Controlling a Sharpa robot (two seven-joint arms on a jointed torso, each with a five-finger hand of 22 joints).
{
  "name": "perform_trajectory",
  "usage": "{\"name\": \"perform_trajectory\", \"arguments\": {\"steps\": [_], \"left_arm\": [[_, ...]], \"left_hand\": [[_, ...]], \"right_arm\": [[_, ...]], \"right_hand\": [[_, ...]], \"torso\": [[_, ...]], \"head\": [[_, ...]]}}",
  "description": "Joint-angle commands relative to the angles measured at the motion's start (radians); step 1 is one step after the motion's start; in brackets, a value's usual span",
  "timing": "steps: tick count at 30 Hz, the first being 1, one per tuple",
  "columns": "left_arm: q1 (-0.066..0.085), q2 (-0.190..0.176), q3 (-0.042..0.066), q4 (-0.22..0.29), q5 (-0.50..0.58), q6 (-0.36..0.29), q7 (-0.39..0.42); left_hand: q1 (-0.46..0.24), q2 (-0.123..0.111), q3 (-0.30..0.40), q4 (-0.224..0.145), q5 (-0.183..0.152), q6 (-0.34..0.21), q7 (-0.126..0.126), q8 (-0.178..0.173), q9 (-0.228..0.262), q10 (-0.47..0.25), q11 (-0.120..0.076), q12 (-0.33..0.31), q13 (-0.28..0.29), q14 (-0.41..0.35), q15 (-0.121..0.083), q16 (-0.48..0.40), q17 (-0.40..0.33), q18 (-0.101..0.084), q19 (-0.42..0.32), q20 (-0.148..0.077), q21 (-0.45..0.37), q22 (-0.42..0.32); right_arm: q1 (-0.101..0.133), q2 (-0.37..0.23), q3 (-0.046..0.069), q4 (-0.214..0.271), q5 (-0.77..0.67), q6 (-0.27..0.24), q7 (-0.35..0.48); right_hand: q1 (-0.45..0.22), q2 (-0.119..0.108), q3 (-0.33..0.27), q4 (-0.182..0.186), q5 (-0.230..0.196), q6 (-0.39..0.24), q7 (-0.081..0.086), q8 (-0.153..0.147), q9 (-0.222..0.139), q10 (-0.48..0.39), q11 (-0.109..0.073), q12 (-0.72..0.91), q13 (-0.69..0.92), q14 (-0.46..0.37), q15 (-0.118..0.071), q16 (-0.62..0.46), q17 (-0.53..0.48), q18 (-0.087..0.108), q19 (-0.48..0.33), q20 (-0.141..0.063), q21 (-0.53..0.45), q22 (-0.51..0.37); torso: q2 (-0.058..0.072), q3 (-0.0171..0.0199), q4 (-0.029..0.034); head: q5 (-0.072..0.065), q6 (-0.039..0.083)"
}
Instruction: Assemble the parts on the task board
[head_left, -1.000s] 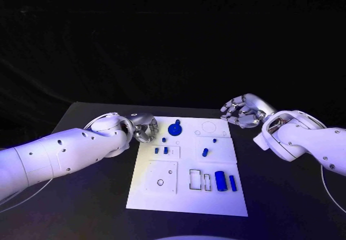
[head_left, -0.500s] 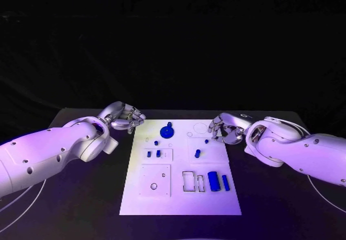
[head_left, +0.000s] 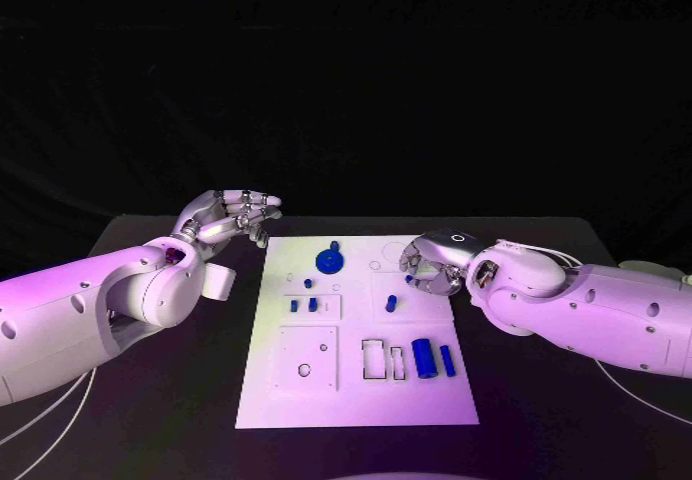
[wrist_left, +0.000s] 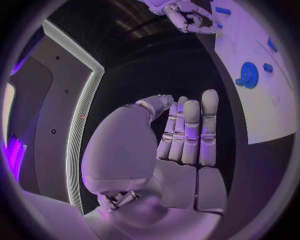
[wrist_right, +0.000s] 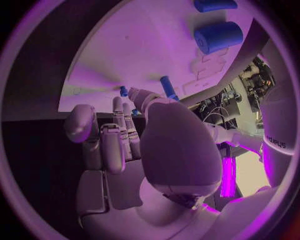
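The white task board (head_left: 361, 390) lies in the middle of the black table. On it are a blue gear (head_left: 330, 261), several small blue pegs (head_left: 312, 303), a tilted peg (head_left: 389, 301), a thick blue cylinder (head_left: 423, 357) and a slim bar (head_left: 447, 360). My left hand (head_left: 231, 215) is raised off the board's far left corner, fingers straight and side by side (wrist_left: 187, 135), holding nothing. My right hand (head_left: 433, 265) hangs over the board's far right part, fingers loosely bent (wrist_right: 115, 135), thumb apart, nothing in its grasp. The tilted peg (wrist_right: 169, 87) lies just beyond its fingertips.
Rectangular and round recesses (head_left: 384, 358) mark the board's near half. Bare black table (head_left: 562, 400) stretches on both sides of the board. My two forearms (head_left: 101, 300) flank the board left and right.
My right hand has come in from beyond the board's far right corner to hang over the board. My left hand has lifted away from the board's left edge and straightened its fingers.
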Motion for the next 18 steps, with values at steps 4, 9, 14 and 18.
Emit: {"name": "perform_trajectory", "arguments": {"steps": [4,9,14,18], "left_arm": [[0.001,-0.01,0.001,0.01,0.078,0.028,0.055],[0.001,-0.013,0.001,0.011,0.08,0.025,0.048],[0.001,-0.016,0.001,0.011,0.081,0.024,0.039],[0.001,-0.017,0.001,0.009,0.081,0.024,0.031]], "left_hand": [[-0.006,0.001,-0.008,0.001,-0.001,0.0,-0.005,0.006,0.001,0.003,-0.001,0.007,0.002,0.002,-0.008,0.002,0.008,0.009,0.004,-0.006,-0.001,0.002],[-0.006,0.001,-0.01,0.0,-0.001,-0.001,-0.005,0.005,0.001,0.002,-0.001,0.008,0.003,0.004,-0.008,0.004,0.011,0.009,0.005,-0.007,-0.003,0.001],[-0.004,0.001,-0.012,-0.001,-0.001,-0.002,-0.004,0.005,0.001,0.0,0.0,0.009,0.004,0.006,-0.008,0.006,0.013,0.009,0.006,-0.007,-0.003,0.001],[-0.004,0.001,-0.013,-0.002,-0.001,-0.003,-0.004,0.005,0.001,-0.001,0.0,0.01,0.004,0.007,-0.008,0.007,0.014,0.009,0.006,-0.008,-0.005,-0.002]], "right_arm": [[-0.003,0.016,0.0,-0.008,-0.075,0.002,-0.043],[-0.006,0.023,0.0,-0.014,-0.082,0.031,-0.05],[-0.007,0.023,0.0,-0.017,-0.094,0.056,-0.058],[-0.008,0.026,0.0,-0.019,-0.099,0.068,-0.061]], "right_hand": [[-0.01,0.0,0.012,-0.002,-0.006,0.004,0.008,-0.004,-0.002,0.01,0.006,-0.005,-0.008,0.054,0.003,0.009,0.015,-0.017,0.019,0.002,0.031,0.021],[-0.011,0.007,0.027,-0.013,-0.007,0.02,0.003,0.001,-0.001,0.03,0.001,-0.002,-0.016,0.057,-0.001,0.017,0.026,-0.022,0.032,0.002,0.062,0.044],[-0.014,0.006,0.03,-0.016,-0.008,0.025,0.002,0.003,-0.001,0.037,-0.001,-0.001,-0.019,0.057,-0.002,0.019,0.029,-0.023,0.036,0.002,0.071,0.051],[-0.016,0.006,0.034,-0.019,-0.01,0.03,0.0,0.005,0.0,0.043,-0.003,-0.001,-0.021,0.058,-0.004,0.021,0.032,-0.024,0.038,0.001,0.078,0.056]], "torso": [[0.001,-0.0001,0.002],[-0.001,0.0013,-0.0004],[-0.002,0.0018,-0.0022],[-0.002,0.0031,-0.0015]], "head": [[0.001,-0.007],[0.003,-0.012],[0.004,-0.015],[0.003,-0.016]]}}
